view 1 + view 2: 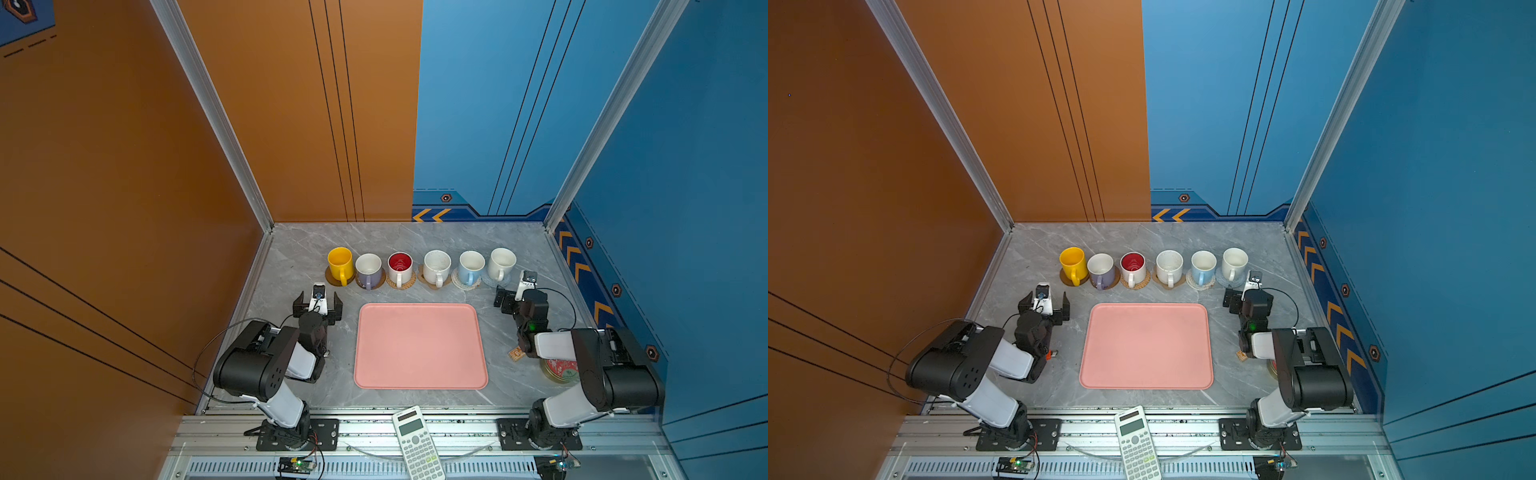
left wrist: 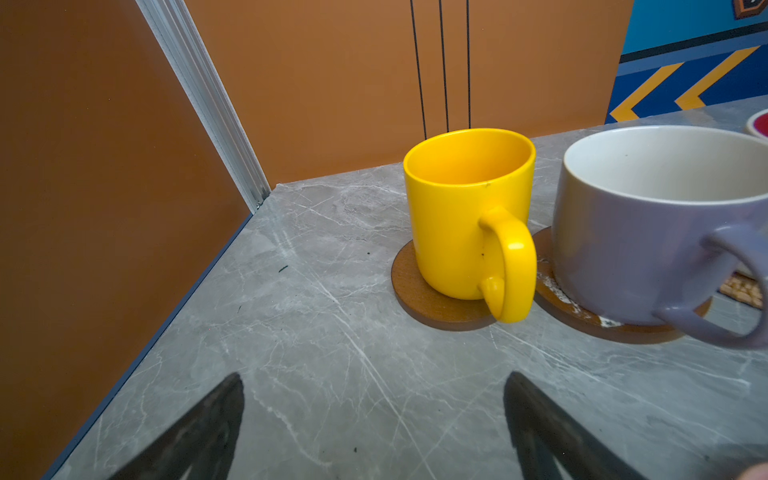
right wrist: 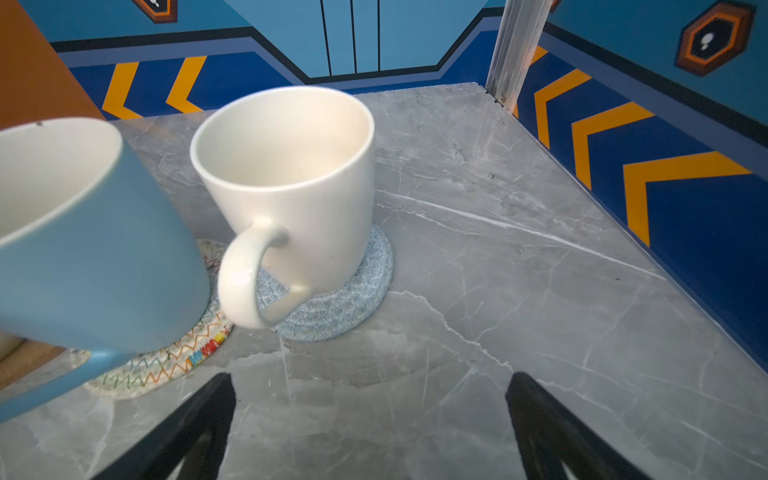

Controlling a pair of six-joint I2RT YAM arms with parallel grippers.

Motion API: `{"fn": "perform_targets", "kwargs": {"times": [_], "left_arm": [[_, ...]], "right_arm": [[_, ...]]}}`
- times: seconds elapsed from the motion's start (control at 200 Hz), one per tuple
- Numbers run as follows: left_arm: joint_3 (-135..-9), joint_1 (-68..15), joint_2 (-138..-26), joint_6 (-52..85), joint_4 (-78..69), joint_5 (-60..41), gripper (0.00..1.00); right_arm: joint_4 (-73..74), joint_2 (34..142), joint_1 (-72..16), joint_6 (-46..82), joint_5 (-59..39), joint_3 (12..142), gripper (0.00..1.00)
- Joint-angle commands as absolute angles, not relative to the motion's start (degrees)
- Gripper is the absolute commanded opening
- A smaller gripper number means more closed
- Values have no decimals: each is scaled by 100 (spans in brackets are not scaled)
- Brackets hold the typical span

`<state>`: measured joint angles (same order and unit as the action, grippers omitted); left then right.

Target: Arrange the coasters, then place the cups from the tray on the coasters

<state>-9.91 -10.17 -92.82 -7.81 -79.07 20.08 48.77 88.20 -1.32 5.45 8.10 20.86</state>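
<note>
Cups [image 1: 436, 266] stand in a tight row across the far surface [image 1: 374, 237], with narrow gaps between them. Open strips behind the row and between row and flat tray [image 1: 419, 347]. Tin [image 1: 559, 369] crowds near right corner.

The right arm [image 1: 611, 365] hides most of the red-lidded tin [image 1: 560, 370]; an edge crops the lilac cup [image 2: 648, 232]

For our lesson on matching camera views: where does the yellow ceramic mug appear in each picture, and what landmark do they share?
In a top view: glossy yellow ceramic mug, left end of the mug row.
In a top view: mug, same left end.
Left wrist view: mug central, on a dark brown round coaster.
Right wrist view: not in it.
Shared landmark: lilac ceramic mug beside it.
</note>
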Motion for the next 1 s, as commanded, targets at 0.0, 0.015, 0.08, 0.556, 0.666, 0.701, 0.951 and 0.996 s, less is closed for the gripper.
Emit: {"fn": "perform_targets", "kwargs": {"times": [0.0, 0.015, 0.08, 0.556, 0.666, 0.701, 0.951, 0.996], "left_arm": [[-1180, -1011, -9322, -577, -7769, 2508, 98], [-1207, -1011, -9317, -574, -7713, 2513, 98], [-1288, -1023, -9279, -572, -7522, 2546, 98], [-1379, -985, -9223, -524, -7290, 2558, 98], [-1377, -989, -9223, -525, -7286, 2561, 98], [-1381, -997, -9223, -521, -7288, 2558, 98], [-1373, -987, -9225, -525, -7289, 2558, 98], [-1378, -987, -9221, -526, -7284, 2562, 98]], "right_arm": [[5375, 8850, -88, 484, 799, 2033, 100], [5315, 8832, -88, 493, 834, 2061, 100], [5394, 8858, -97, 500, 857, 2041, 100], [5349, 8851, -115, 496, 884, 2057, 100], [5339, 8851, -114, 492, 892, 2058, 100], [5310, 8851, -127, 483, 924, 2074, 100], [5304, 8851, -167, 456, 993, 2080, 100], [5309, 8851, -167, 456, 993, 2085, 100]]}}
